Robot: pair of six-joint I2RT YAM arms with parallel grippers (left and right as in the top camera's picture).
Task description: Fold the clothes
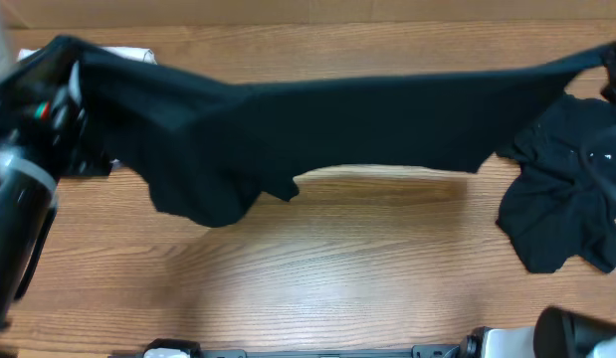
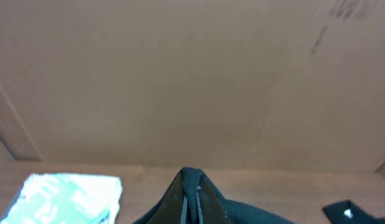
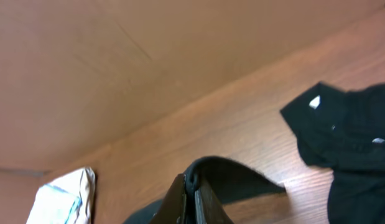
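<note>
A black garment (image 1: 317, 124) is stretched taut across the table between my two grippers, lifted off the wood and sagging at the lower left. My left gripper (image 1: 74, 75) is shut on its left end; the left wrist view shows a black hem (image 2: 192, 186) pinched between the fingers. My right gripper (image 1: 611, 60) is shut on its right end at the far right edge; the right wrist view shows a fold of fabric (image 3: 195, 183) clamped in the jaws. A second black garment (image 1: 566, 194) lies crumpled at the right, with a small white label (image 3: 315, 102).
A white and teal folded cloth lies at the back left of the wooden table (image 1: 317, 268); it also shows in the left wrist view (image 2: 68, 199). A cardboard wall (image 2: 192, 74) stands along the back edge. Robot bases sit at the front edge.
</note>
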